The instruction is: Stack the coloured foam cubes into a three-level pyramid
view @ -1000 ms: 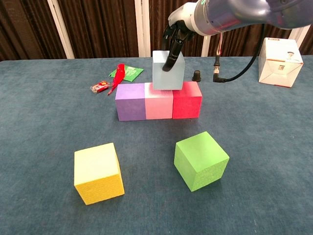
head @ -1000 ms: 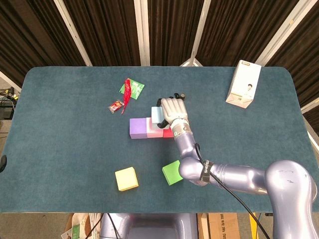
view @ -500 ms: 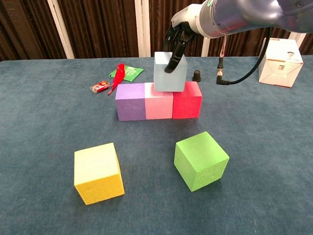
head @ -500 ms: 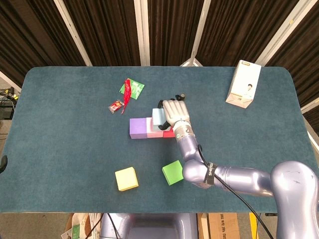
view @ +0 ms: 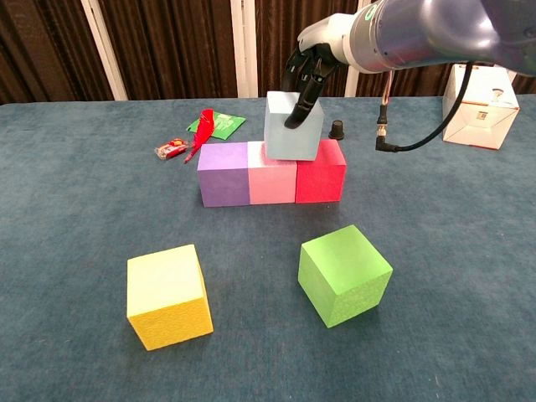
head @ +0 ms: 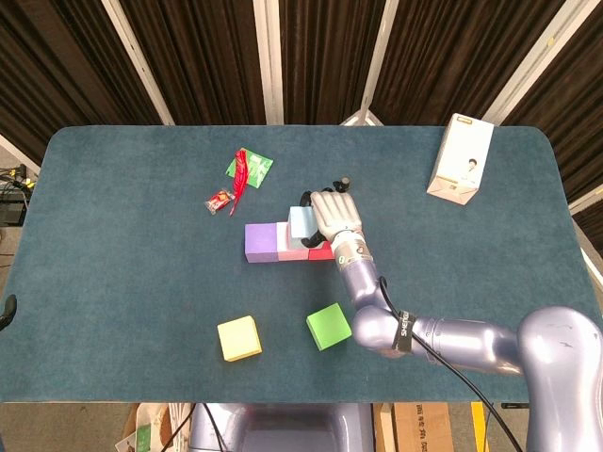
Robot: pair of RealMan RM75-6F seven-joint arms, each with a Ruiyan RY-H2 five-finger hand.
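A purple cube (view: 223,173), a pink cube (view: 271,181) and a red cube (view: 321,172) stand in a row on the table. On top, over the pink-red seam, sits a light blue cube (view: 293,127) (head: 301,222). My right hand (view: 311,69) (head: 334,214) grips it from the right, with fingers down its front and back faces. A green cube (view: 344,274) (head: 329,327) and a yellow cube (view: 167,296) (head: 239,338) lie loose nearer to me. My left hand is out of sight but for a fingertip at the left edge.
A white carton (view: 480,106) (head: 460,159) stands at the far right. Red and green wrappers (view: 201,131) (head: 245,173) lie at the back left of the row. A small black object (view: 336,130) sits behind the red cube.
My right hand has shifted the light blue cube slightly to the right along the top of the row. The other cubes have stayed put.
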